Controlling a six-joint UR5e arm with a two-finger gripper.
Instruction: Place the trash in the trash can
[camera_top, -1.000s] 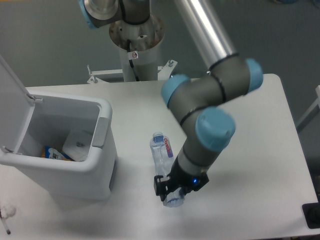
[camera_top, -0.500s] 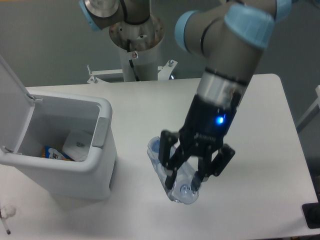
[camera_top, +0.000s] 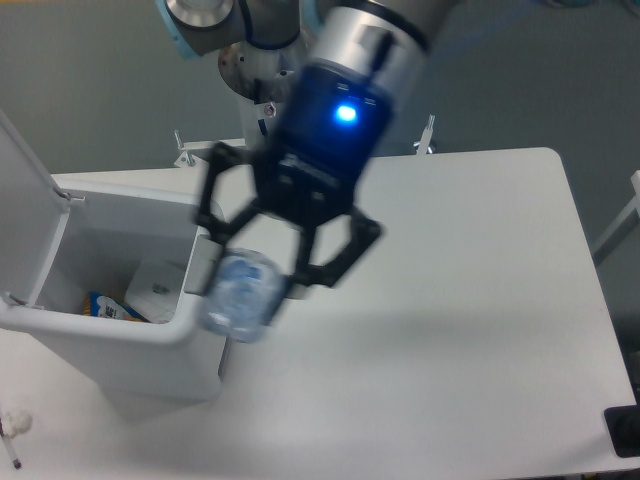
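Note:
My gripper (camera_top: 262, 268) hangs high above the table, close to the camera and blurred, shut on the clear squashed water bottle (camera_top: 240, 296). The bottle's base end points toward the camera, over the right rim of the trash can (camera_top: 190, 325). The trash can is a white rectangular bin at the left with its lid (camera_top: 22, 210) swung open. Inside it lies the white wrapper (camera_top: 157, 283) beside a small yellow and blue item (camera_top: 104, 306).
The robot's base column (camera_top: 270, 95) stands at the back of the white table (camera_top: 470, 330). A small white object (camera_top: 14, 425) lies at the lower left corner. A dark object (camera_top: 624, 432) sits at the lower right edge.
My gripper has lifted the bottle off the table and carried it up and to the left, from the table's middle to above the trash can's right rim.

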